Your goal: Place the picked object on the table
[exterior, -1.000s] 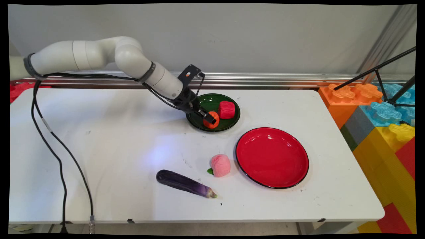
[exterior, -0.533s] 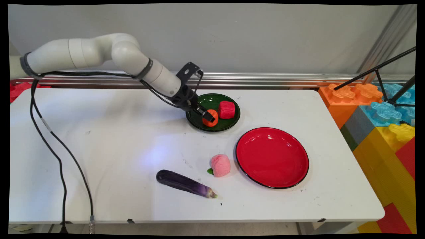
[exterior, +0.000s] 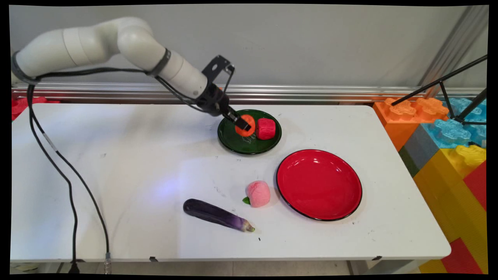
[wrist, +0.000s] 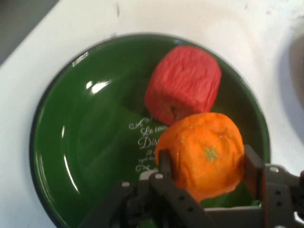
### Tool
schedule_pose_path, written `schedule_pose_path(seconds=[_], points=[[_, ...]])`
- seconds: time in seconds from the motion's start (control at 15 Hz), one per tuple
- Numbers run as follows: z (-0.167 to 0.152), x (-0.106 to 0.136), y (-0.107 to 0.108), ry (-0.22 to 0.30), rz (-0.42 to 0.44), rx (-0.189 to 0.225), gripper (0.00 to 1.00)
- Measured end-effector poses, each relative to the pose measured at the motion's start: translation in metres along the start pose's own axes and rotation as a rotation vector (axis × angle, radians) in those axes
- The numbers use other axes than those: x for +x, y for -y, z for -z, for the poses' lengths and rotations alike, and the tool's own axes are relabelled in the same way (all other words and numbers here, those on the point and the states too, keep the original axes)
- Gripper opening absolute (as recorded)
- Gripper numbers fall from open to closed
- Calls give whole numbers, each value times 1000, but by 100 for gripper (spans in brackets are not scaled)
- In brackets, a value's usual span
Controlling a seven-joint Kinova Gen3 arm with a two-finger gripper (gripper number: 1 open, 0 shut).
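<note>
Item: my black two-finger gripper [wrist: 205, 164] clamps the soft orange toy fruit [wrist: 207, 153] by its sides, above the glossy green plate [exterior: 229, 140] beside the red toy fruit [exterior: 265, 128].

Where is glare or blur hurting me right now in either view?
Main view: sharp and evenly lit; small highlights on the glossy red plate; soft shadows under the purple eggplant and pink peach. Hand view: slightly soft; bright glints on the dark green plate, its white lettering only partly readable; the orange fruit, between the gripper fingers, and the red fruit remain distinct.
</note>
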Motion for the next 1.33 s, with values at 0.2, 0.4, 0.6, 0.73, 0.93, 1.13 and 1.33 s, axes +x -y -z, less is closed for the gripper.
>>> schedule_pose_path(seconds=[0.2, 0.4, 0.6, 0.73, 0.93, 1.13, 1.33], points=[[18, 9, -7, -9, -15, -6, 0], [37, 12, -17, -7, -31, -22, 0], [51, 9, -27, 5, -50, -44, 0], [59, 5, -35, 17, -66, -63, 0], [71, -3, -47, 40, -100, -96, 0], [79, -10, -56, 57, -156, -125, 0], [84, -18, -60, 79, -226, -152, 0]])
